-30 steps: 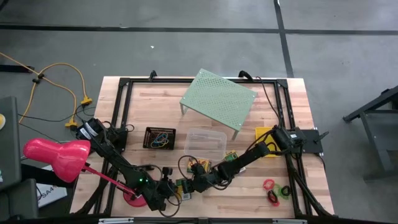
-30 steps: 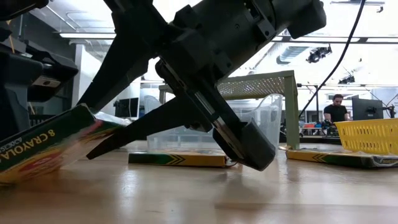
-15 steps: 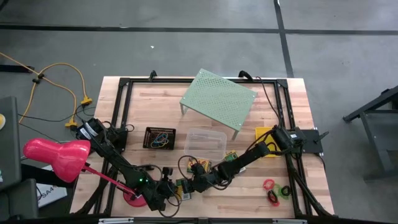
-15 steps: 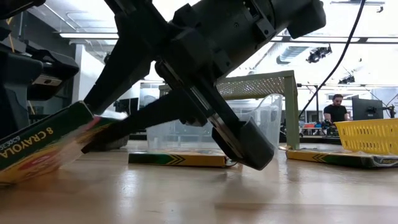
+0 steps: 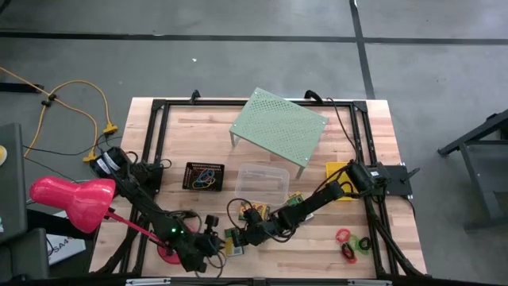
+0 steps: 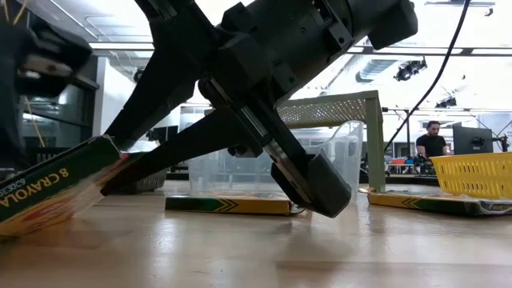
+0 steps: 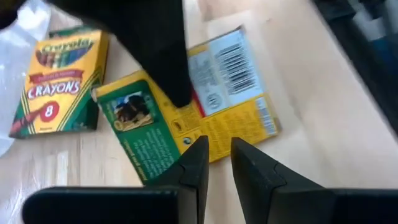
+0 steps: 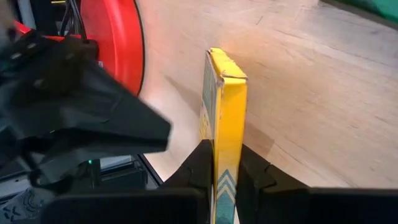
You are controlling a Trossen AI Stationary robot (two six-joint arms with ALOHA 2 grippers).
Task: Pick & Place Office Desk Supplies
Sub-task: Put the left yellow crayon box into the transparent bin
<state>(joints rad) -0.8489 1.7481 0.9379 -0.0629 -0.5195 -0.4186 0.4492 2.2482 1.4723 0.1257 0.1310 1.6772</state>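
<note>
Right gripper (image 8: pixel 225 171) clamps the yellow-and-green card crayon box (image 8: pixel 225 118) by its edge above the wooden surface (image 8: pixel 311 106); left gripper (image 7: pixel 214 163) hovers nearly together, empty.

Grey floor (image 5: pixel 238 56) with dark seams surrounds the table.

Showing two dark, near-black jointed arms, angular matte housings, black cables trailing along links; glowing a small green light on the left arm; ending in tapered black fingers.
</note>
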